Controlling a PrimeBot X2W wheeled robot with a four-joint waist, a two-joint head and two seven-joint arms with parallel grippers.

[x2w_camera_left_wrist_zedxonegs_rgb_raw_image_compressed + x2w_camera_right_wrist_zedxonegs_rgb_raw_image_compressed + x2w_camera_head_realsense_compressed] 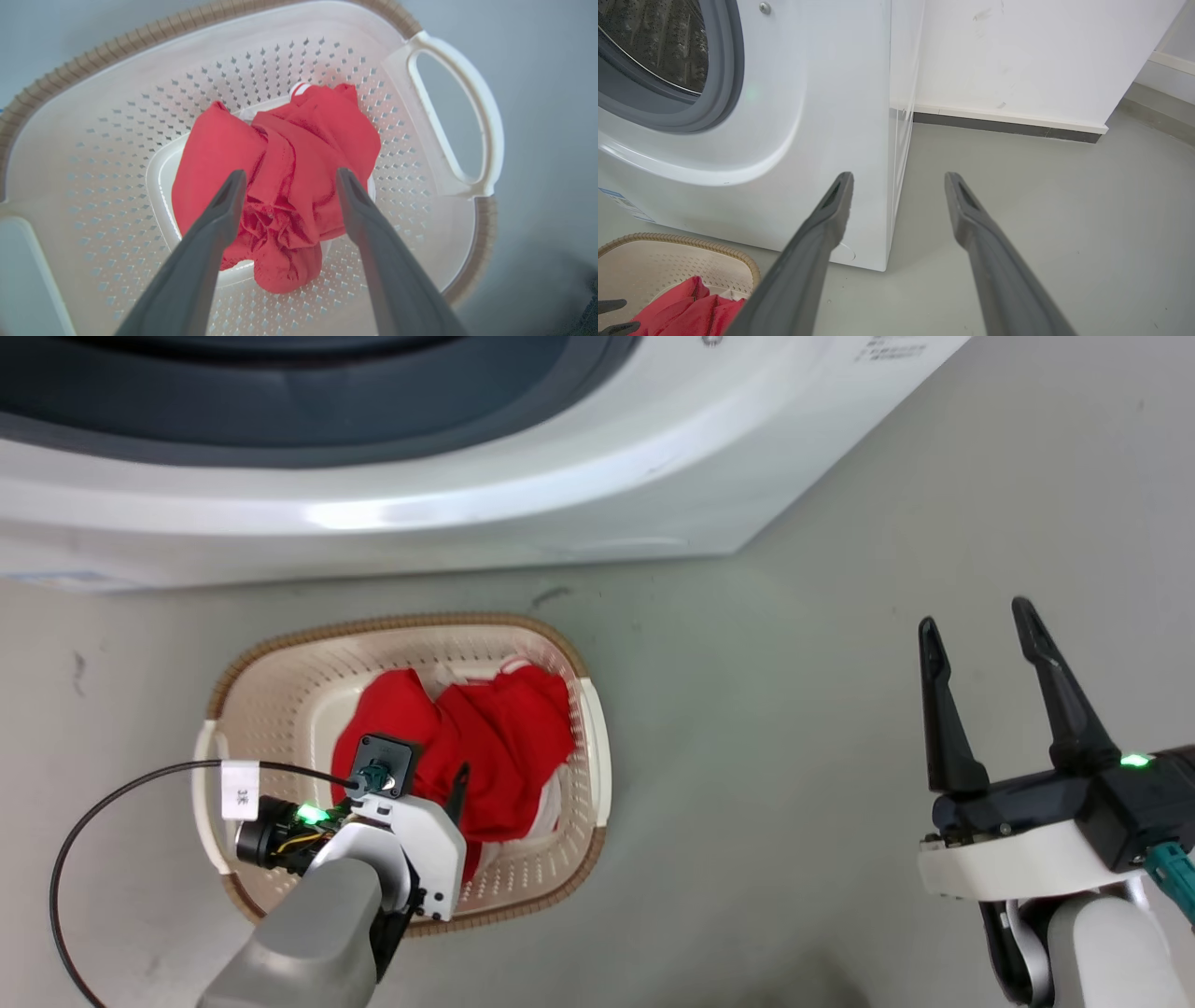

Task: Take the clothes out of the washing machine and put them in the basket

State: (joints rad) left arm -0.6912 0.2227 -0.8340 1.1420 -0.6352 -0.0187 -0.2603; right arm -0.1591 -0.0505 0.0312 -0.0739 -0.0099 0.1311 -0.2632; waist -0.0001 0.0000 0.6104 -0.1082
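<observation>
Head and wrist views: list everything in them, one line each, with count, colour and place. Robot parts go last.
washing machine: one, white with a grey-rimmed porthole, behind the basket.
basket: one, cream with a brown rim, on the floor in front of the washing machine.
clothes: one bundle, red with a bit of white, lying in the basket.
floor: grey, under everything.
wall: white with a dark skirting strip, beside the washing machine.
cable: one, black with a white tag, looping from the left arm.
left gripper: one, dark fingers, open, above the clothes.
right gripper: one, dark fingers, open and holding nothing, over the floor right of the basket.
</observation>
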